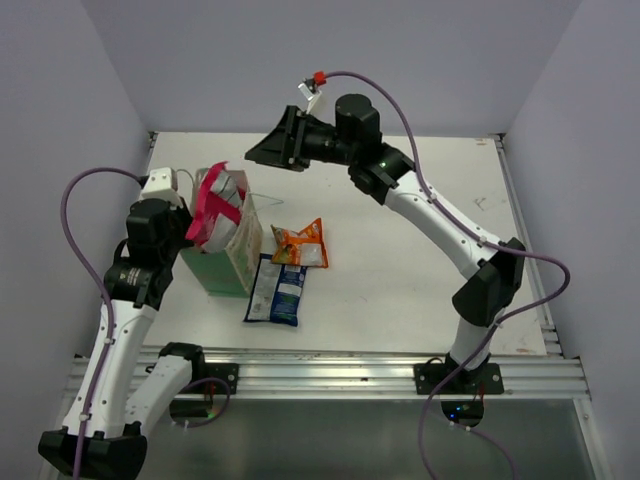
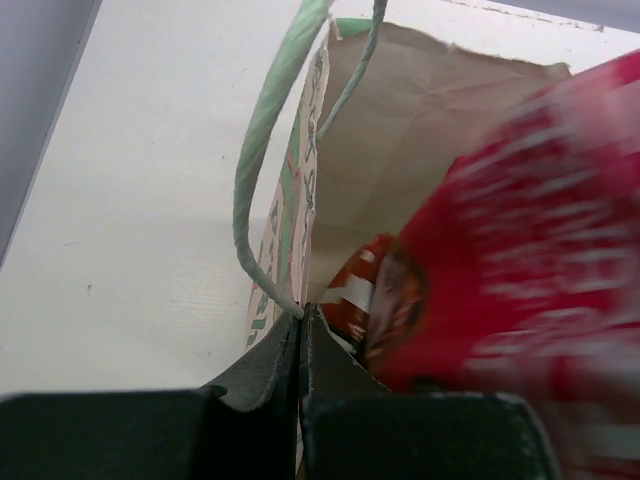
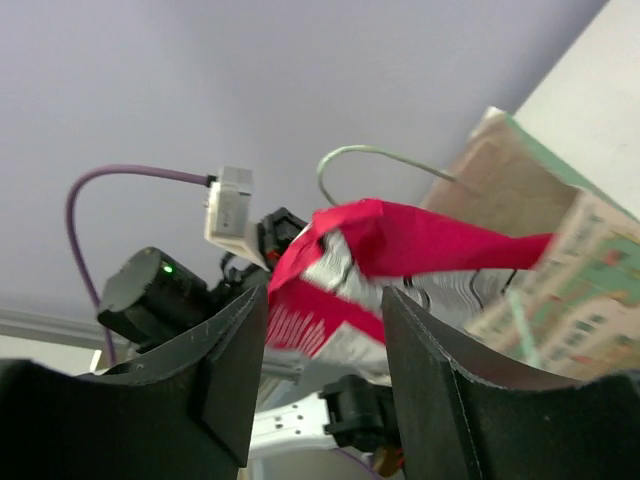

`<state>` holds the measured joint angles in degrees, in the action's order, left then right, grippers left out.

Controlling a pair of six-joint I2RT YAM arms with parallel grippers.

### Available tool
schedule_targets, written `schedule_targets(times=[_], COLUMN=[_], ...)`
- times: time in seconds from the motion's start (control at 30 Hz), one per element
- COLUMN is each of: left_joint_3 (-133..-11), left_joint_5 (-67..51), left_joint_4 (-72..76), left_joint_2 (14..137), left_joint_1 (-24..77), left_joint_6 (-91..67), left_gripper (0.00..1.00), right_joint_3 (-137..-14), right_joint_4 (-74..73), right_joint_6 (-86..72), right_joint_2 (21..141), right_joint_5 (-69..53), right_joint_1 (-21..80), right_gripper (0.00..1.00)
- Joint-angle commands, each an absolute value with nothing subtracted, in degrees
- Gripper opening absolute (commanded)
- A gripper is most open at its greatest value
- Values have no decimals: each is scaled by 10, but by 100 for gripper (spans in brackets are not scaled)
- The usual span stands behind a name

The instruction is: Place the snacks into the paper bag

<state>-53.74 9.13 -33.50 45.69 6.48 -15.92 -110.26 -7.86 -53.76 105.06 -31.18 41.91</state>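
Left fingers (image 2: 258,385) clamp the paper bag (image 2: 400,130) holding a magenta packet (image 2: 530,230); right fingers (image 3: 225,370) spread.

We're looking at a robotics lab cell, not a home or shop: a bare white table (image 1: 400,270) boxed in by plain pale walls (image 1: 300,60), an aluminium rail (image 1: 330,375) along the near edge, the left arm's base (image 1: 185,365) and right arm's base (image 1: 455,378) bolted there, and a purple cable (image 1: 85,240) looping loose.

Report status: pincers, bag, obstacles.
Left pincer shut on mint-green paper bag. Right pincer open. Magenta foil packet protrudes from bag. Orange foil packet, blue-and-white packet outside.
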Motion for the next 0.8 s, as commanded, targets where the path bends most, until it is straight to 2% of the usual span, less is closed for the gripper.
schedule_targets(times=[0.0, 0.27, 0.5, 0.77], left_joint_3=[-541, -546, -549, -559], left_joint_5=[81, 87, 91, 95], left_joint_4=[-333, -338, -338, -342], left_joint_2=[465, 468, 471, 476], left_joint_1=[71, 72, 72, 72], left_joint_6=[-166, -164, -162, -155], left_gripper=[0, 0, 0, 0], right_joint_3=[-1044, -1069, -927, -896], right_joint_4=[-110, -173, -232, -219], right_joint_6=[-483, -425, -302, -267], right_joint_2=[1040, 1044, 1020, 1099], right_joint_5=[-327, -288, -163, -84], right_joint_1=[421, 421, 422, 422], right_gripper=[54, 55, 56, 57])
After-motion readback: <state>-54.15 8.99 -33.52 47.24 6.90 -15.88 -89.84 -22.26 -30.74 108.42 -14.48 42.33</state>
